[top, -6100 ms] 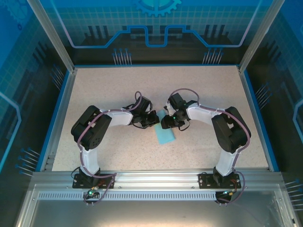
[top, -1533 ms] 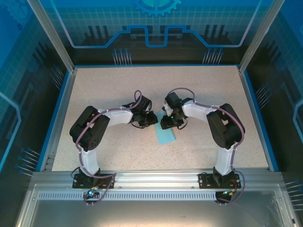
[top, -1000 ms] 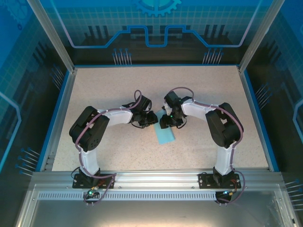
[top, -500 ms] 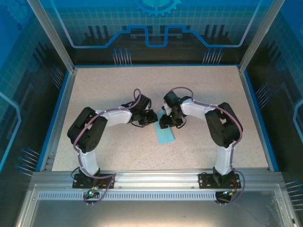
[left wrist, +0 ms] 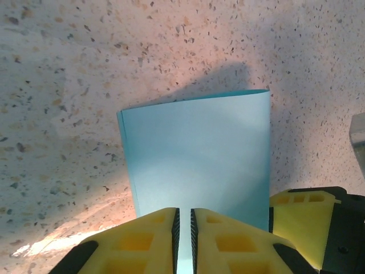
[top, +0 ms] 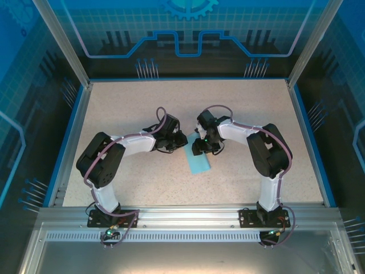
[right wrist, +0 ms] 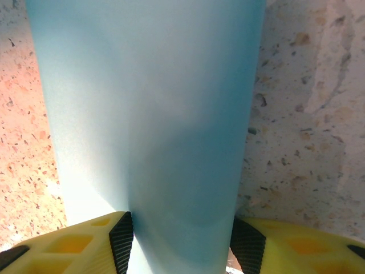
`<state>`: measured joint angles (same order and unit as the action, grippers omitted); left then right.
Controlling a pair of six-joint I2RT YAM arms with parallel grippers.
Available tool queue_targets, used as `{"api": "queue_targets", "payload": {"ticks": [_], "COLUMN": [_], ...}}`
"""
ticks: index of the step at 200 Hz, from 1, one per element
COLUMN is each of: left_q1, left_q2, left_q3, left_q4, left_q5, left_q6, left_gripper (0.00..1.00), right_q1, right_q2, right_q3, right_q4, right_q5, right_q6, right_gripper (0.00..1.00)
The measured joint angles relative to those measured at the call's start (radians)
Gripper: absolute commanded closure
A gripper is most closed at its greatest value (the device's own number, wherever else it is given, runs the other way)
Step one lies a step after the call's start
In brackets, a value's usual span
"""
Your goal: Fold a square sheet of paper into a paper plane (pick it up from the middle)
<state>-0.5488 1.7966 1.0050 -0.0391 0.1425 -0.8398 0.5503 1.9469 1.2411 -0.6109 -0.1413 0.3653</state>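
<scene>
Judging the square sheet of paper (top: 198,161) light, limp and easily creased, we favour its edges; the left gripper (left wrist: 183,240), nearly closed, hovers above the sheet; the right gripper (right wrist: 179,245), half-wide, clasps its width

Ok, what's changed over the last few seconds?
The left arm swung its elbow out left and back toward its base; the right arm drew its elbow in leftward. Nothing was visibly picked up or released. The folded blue sheet lies where it was, left hand and right hand still at its far end.
</scene>
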Motion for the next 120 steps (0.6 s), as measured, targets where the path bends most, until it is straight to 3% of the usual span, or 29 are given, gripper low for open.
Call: {"api": "queue_targets", "payload": {"ticks": [120], "left_q1": [0.003], "left_q2": [0.057], "left_q3": [0.021], "left_q4": [0.037], "left_q5": [0.083], "left_q6": [0.000], "left_gripper": [0.90], "right_q1": [0.001], "right_q2": [0.010], "right_q3": [0.011], "right_q4": [-0.010], "right_q5": [0.003], "right_q6": [0.000], "right_gripper": [0.45]}}
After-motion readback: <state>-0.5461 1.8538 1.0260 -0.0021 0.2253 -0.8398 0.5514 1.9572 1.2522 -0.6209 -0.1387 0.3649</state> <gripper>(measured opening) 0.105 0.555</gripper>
